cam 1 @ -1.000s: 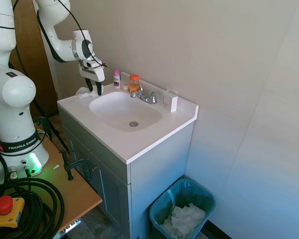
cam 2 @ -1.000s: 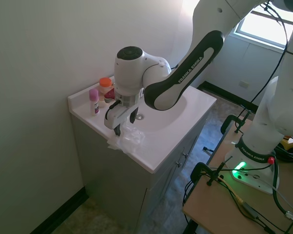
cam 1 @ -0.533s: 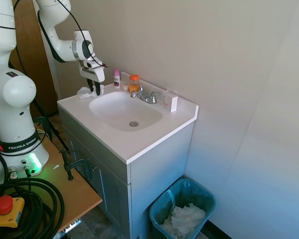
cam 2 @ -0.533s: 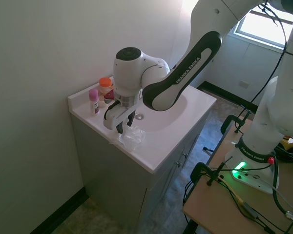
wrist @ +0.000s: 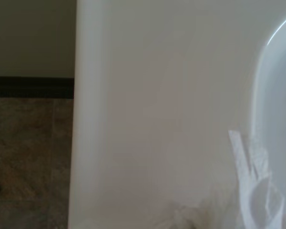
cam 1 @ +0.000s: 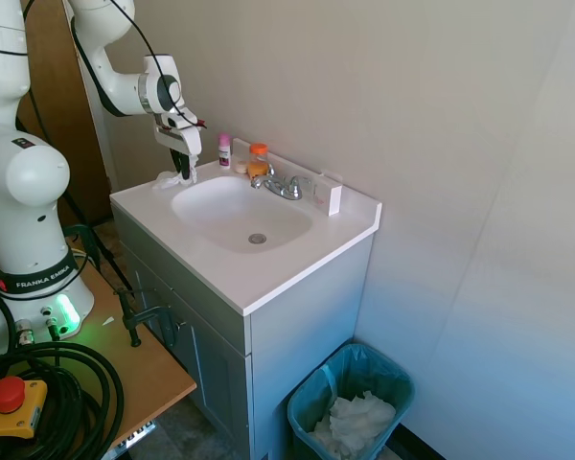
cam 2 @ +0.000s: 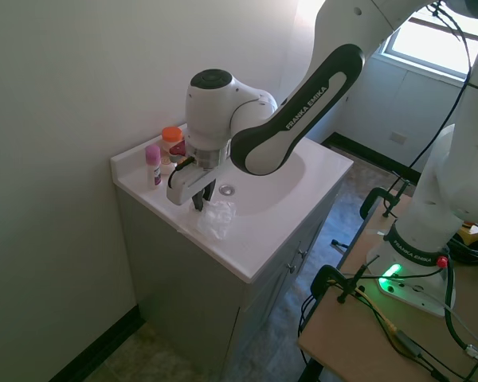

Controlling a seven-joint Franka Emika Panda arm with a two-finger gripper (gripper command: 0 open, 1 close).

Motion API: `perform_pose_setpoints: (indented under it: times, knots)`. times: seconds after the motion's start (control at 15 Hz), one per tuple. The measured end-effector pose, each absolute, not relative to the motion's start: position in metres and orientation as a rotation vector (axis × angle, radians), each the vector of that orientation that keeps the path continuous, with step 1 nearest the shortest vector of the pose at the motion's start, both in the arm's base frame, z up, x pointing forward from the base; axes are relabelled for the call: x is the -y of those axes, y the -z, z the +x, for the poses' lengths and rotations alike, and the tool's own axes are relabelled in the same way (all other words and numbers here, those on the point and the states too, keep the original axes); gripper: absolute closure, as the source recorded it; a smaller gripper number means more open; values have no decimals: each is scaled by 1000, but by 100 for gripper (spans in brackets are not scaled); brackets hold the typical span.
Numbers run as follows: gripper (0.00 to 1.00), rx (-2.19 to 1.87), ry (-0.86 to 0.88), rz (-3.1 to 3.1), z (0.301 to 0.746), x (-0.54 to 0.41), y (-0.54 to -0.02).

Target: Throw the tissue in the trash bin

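Risk: thin tissue (cam 2: 215,219) may tear or slip from the pinch during the long carry to the trash bin (cam 1: 351,399) on the floor beside the vanity (cam 1: 259,278). Gripper (cam 1: 181,170) is clamped on the tissue just above the countertop's corner. Paper crumpled, ragged; counter smooth, glossy white.

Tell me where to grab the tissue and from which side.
Pinch the tissue at its raised crumpled top, coming straight down from above. It sits low on the vanity top beside the basin, so a side approach would likely hit the counter. The claw is already right over it.
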State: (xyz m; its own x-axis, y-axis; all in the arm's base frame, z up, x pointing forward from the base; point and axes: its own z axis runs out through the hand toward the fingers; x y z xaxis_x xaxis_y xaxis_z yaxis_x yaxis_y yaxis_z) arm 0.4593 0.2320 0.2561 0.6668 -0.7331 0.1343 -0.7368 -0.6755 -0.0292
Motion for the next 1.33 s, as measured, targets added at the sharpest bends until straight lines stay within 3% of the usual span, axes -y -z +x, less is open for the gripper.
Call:
perform_pose_setpoints:
  times: [0.4, 0.6, 0.8, 1.07, 1.33]
  knots:
    - [100, 1484, -506, 2857, 469, -159, -386]
    - [100, 1752, -703, 2760, 463, -49, -468]
    - [100, 2072, -864, 2555, 423, 101, -529]
    - [100, 2404, -920, 2178, 367, 272, -523]
    - [100, 2558, -774, 1947, 377, 373, -459]
